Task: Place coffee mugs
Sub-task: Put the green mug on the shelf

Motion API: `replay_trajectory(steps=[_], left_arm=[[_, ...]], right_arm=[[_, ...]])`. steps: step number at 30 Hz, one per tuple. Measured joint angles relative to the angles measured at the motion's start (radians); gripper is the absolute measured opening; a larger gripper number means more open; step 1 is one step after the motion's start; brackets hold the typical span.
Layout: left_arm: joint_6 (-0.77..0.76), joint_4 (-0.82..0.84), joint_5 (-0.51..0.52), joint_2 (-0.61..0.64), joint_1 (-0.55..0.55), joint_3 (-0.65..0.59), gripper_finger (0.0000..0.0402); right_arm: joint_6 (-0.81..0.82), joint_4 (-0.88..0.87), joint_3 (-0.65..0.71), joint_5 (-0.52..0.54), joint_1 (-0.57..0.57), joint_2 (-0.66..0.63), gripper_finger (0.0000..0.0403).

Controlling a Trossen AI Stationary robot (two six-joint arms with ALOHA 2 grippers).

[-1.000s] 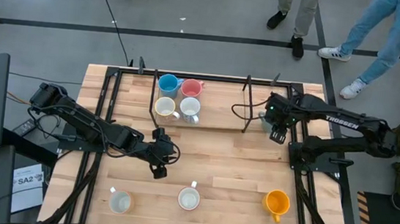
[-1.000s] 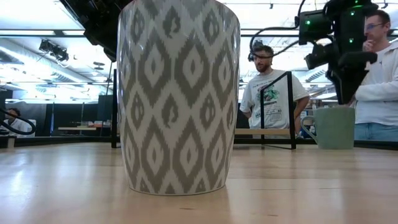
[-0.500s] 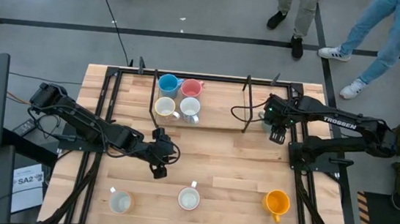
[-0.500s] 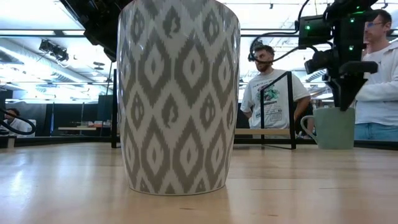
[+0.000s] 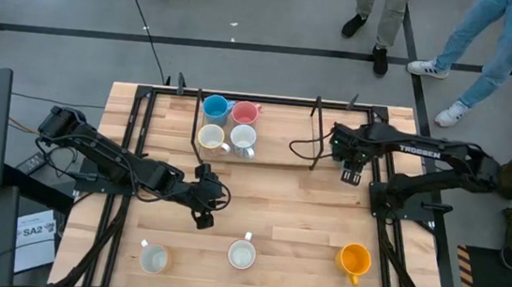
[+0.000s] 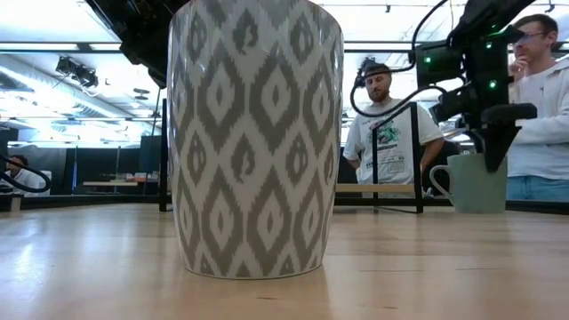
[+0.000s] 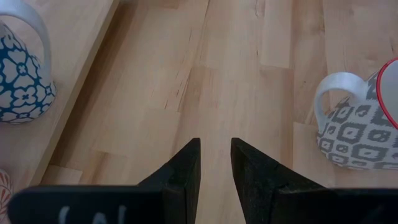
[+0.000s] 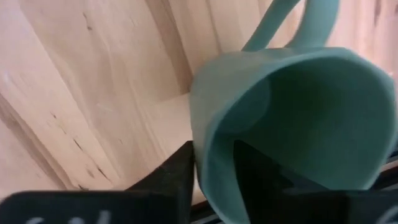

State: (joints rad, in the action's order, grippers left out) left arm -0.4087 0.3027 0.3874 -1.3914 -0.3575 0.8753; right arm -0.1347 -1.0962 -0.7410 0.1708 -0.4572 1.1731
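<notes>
The right gripper (image 8: 211,163) stands over the far right part of the table (image 5: 278,212) and is closing on the wall of the green mug (image 8: 298,124): one finger sits inside the rim and the other outside, with the wall between them. This rim grip leaves the handle free and keeps the mug upright, which suits a lift and carry. In the low view the green mug (image 6: 471,182) rests on the table surface under the gripper, so the lift is judged as not yet begun. Four mugs stand grouped at the far left-centre, touching or nearly so: the blue mug (image 5: 215,109), the pink mug (image 5: 245,114), a cream mug (image 5: 210,138) and a white mug (image 5: 242,139). That cluster is the probable destination for the rest. Along the near edge, well apart from each other, stand a pale mug (image 5: 152,259), a patterned mug (image 5: 242,253) and the orange mug (image 5: 355,260). The left gripper (image 7: 215,163) waits near the table centre, its fingers set narrow with a bare gap and nothing between them. People stand beyond the far edge.
</notes>
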Motion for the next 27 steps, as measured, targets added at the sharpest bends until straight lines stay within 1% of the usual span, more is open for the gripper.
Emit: replay_trajectory(steps=[2, 4, 5, 6, 8, 10, 13, 17, 21, 27], left_arm=[[0.0, 0.0, 0.0, 0.0, 0.0, 0.0, 0.0096], [0.0, 0.0, 0.0, 0.0, 0.0, 0.0, 0.0096], [0.0, 0.0, 0.0, 0.0, 0.0, 0.0, 0.0096], [0.001, 0.0, 0.0, 0.0, 0.0, 0.0, 0.0096], [0.001, 0.0, 0.0, 0.0, 0.0, 0.0, 0.0096], [0.001, 0.0, 0.0, 0.0, 0.0, 0.0, 0.0096], [0.001, 0.0, 0.0, 0.0, 0.0, 0.0, 0.0096], [0.001, 0.0, 0.0, 0.0, 0.0, 0.0, 0.0096], [0.001, 0.0, 0.0, 0.0, 0.0, 0.0, 0.0096], [0.002, 0.0, 0.0, 0.0, 0.0, 0.0, 0.0096]], right_arm=[[0.013, 0.0, -0.005, 0.005, 0.0, 0.016, 0.0077], [0.059, 0.01, -0.01, -0.008, 0.0, 0.024, 0.0042], [0.092, 0.008, -0.013, -0.023, 0.0, 0.028, 0.0028], [0.11, 0.007, -0.013, -0.037, 0.0, 0.028, 0.0024], [0.179, 0.01, -0.014, -0.052, -0.001, 0.03, 0.0024], [0.285, 0.011, -0.014, -0.065, -0.001, 0.03, 0.003], [0.477, 0.012, -0.014, -0.1, -0.001, 0.03, 0.0042], [0.742, 0.011, -0.016, -0.152, -0.001, 0.029, 0.0037], [0.834, 0.024, -0.015, -0.166, -0.007, 0.029, 0.0034], [1.006, 0.078, -0.014, -0.229, -0.044, 0.029, 0.0047]])
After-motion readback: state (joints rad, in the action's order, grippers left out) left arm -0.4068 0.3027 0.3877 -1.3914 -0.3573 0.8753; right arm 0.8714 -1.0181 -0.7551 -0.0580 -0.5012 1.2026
